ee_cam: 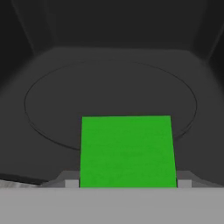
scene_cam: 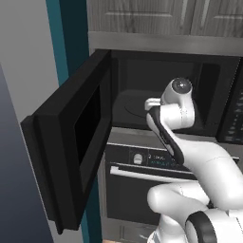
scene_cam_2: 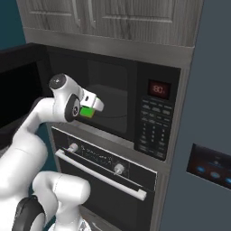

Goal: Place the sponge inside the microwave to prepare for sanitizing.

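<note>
**Sponge at the microwave's open front, held in the gripper**

- Microwave point(scene_cam_2: 135, 103): built-in, black, sitting under grey wood cabinets point(scene_cam_2: 113, 18). Door point(scene_cam: 71, 147) is standing swung wide open to the left. Keypad panel point(scene_cam_2: 153, 131) with red display point(scene_cam_2: 159, 89) is showing on the right side. The dark cavity is lying exposed, its round turntable point(ee_cam: 109, 103) showing on the floor.
- Gripper point(scene_cam_2: 91, 108): is reaching toward the cavity opening, at the front edge of the microwave floor. Jaws are clamping the sponge between them.
- Sponge point(ee_cam: 127, 151): flat, green, square face. It is sitting in the gripper's hold, hanging over the near rim of the turntable in the hand view; in the right base view it point(scene_cam_2: 86, 112) is showing as a small green patch just below the white hand. Whether it is touching the floor cannot be told.
- Oven point(scene_cam_2: 103, 180): black, with knobs and a pale bar handle point(scene_cam_2: 101, 176), sitting directly below the microwave.
- Arm point(scene_cam: 190, 156): white, is rising from the base and bending toward the cavity.
</note>
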